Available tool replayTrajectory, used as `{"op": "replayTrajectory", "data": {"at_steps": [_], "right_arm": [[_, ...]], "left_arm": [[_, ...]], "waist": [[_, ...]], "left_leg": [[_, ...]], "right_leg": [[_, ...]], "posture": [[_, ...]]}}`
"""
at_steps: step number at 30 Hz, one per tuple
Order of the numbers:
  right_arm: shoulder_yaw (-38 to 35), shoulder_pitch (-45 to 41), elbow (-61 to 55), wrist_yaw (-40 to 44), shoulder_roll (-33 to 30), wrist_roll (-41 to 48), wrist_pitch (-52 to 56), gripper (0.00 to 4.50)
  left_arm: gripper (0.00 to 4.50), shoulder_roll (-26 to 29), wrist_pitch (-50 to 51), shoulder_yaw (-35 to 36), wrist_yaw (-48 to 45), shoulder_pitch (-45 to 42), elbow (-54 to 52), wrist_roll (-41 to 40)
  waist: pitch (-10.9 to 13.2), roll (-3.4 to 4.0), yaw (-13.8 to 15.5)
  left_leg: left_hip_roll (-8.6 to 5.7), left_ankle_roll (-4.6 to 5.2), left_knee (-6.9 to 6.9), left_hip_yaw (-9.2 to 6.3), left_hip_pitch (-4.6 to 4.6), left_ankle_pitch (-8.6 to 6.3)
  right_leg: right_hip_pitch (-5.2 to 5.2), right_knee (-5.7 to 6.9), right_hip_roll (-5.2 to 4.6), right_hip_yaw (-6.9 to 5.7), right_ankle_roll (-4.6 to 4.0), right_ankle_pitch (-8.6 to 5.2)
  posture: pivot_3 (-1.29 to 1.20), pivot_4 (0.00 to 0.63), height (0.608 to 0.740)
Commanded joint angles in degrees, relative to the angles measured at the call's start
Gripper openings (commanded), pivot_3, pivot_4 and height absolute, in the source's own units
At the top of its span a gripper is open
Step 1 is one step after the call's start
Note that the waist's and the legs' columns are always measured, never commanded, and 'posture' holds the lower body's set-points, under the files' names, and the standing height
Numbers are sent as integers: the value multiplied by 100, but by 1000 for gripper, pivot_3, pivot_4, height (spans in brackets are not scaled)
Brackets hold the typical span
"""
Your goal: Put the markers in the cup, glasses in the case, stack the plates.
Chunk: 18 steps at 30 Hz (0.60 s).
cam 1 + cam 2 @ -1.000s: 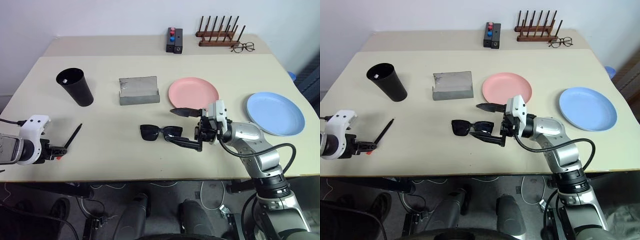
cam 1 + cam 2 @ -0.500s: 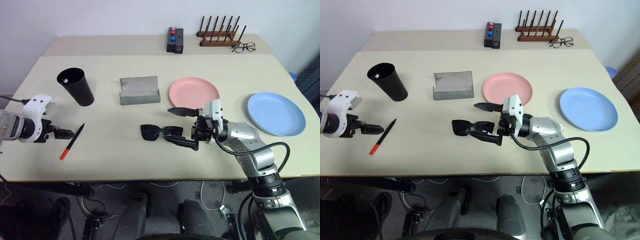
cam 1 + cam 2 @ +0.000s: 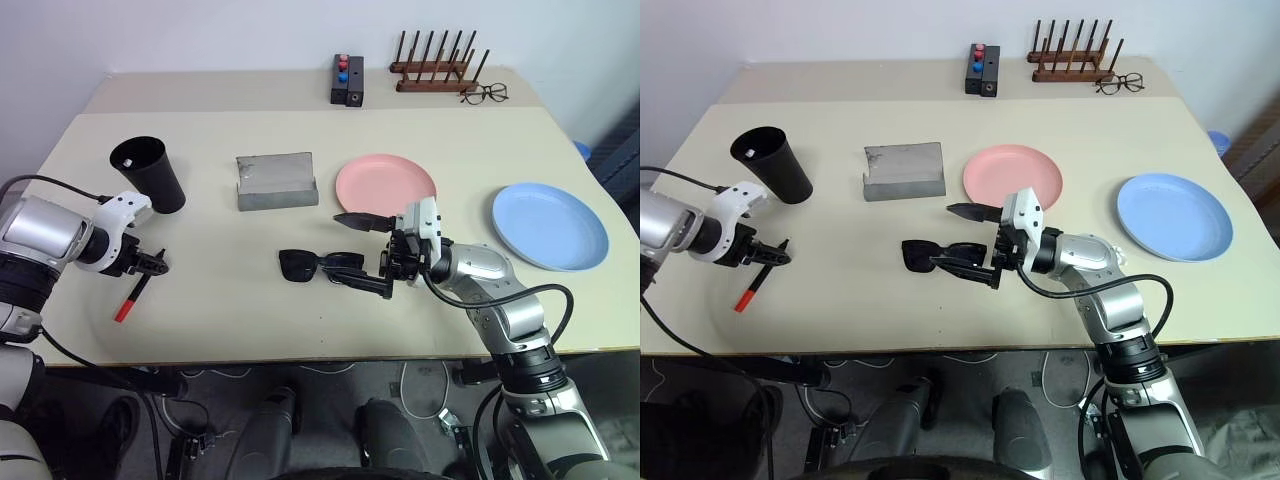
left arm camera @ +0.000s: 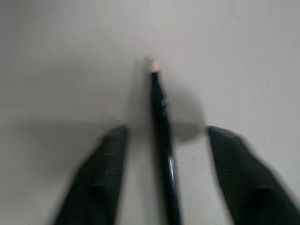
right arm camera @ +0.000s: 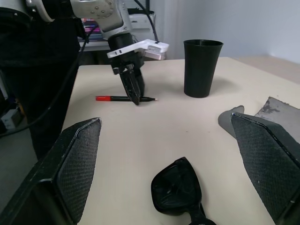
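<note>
— Tabletop (image 3: 200, 300) first, from the left: what is there?
— Left gripper (image 3: 158, 264) hangs over the near left part, pointing steeply down at the marker (image 3: 131, 294). The marker lies flat, its red end toward the near edge, its black end under the fingertips.
— Has it got hold of it?
— The left wrist view shows the marker (image 4: 162, 140) running between the two fingers (image 4: 101, 178) with bare tabletop on either side, so the jaws stand partly apart and straddle it without pinching it. I cannot tell whether a tip touches it.
— And farther back?
— The black cup (image 3: 148, 173) stands upright, just beyond the left gripper, on the far left. To its right the grey case (image 3: 277, 181) lies open, near the middle.
— The sunglasses?
— The glasses (image 3: 312, 265) lie on the tabletop nearer than the case, a little right of it. The right gripper (image 3: 358, 250) is just beside them, pointing left, jaws spread wide and holding nothing; one finger reaches over the glasses' right end, the other sits farther back. Whether the near finger touches the frame, I cannot tell.
— The plates?
— Pink plate (image 3: 386, 184) is right of the case, beyond the right gripper. Blue plate (image 3: 549, 225) lies well apart from it, by the right edge. They are not stacked.
</note>
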Motion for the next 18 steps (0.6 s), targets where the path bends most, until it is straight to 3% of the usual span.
{"op": "replayTrajectory", "data": {"at_steps": [1,2,9,13,15,18], "right_arm": [[-87,-66,-80,-20,-19,-27,-133,4500],[-80,-73,-71,-23,-16,-31,-138,4500],[-72,-149,37,27,16,-73,-178,4500],[-49,-234,165,76,35,-109,-238,4500],[-36,-301,228,87,72,-120,-269,4500],[-14,-363,321,98,115,-168,-347,4500]], "left_arm": [[502,28,22,35,-181,134,-69,84],[28,23,60,92,-192,123,-98,78],[28,43,-335,1024,-326,190,-1028,-319],[28,-656,-1040,1982,311,-327,-1116,-491],[28,-1249,-2245,2512,856,-641,-784,-466],[28,-1820,-3234,3051,1398,-1022,-246,-459]], "waist": [[0,0,1],[0,0,1],[2,-3,15],[4,-7,43],[4,-8,55],[7,-14,13]], "left_leg": [[0,0,0,0,0,0],[0,0,0,0,1,0],[0,0,6,-7,-2,0],[-1,-7,13,-18,-4,-4],[-4,-8,17,-21,-4,-5],[-5,4,19,-24,-5,3]], "right_leg": [[0,0,0,0,0,0],[1,0,0,0,0,0],[3,0,0,-6,0,0],[7,0,-1,-16,0,0],[11,-2,-2,-21,0,0],[14,-4,-2,-27,6,3]], "posture": [[0,150,740],[0,150,740],[0,150,740],[0,150,740],[0,150,740],[0,150,740]]}}
